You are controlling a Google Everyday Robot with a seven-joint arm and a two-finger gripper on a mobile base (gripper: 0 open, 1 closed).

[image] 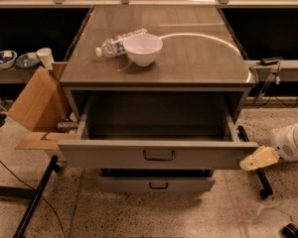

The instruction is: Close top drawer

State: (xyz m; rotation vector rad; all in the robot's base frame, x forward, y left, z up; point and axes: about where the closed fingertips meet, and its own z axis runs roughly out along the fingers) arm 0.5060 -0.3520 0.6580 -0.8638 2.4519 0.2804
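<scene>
The top drawer (114,155) is a wide grey metal drawer pulled far out of the cabinet (198,68). Its flat front faces me and has a small dark centre handle (159,155). The inside looks empty. My gripper (248,163) comes in from the right on a white arm (293,143). Its cream tip sits right at the right end of the drawer front, at the same height as the front panel. Whether it touches the panel I cannot tell.
A white bowl (143,48) and a lying plastic bottle (116,42) sit on the cabinet top. A narrower lower drawer (156,184) shows under the top one. An open cardboard box (37,108) stands at the left. A black stand leg (35,202) lies on the floor at the left.
</scene>
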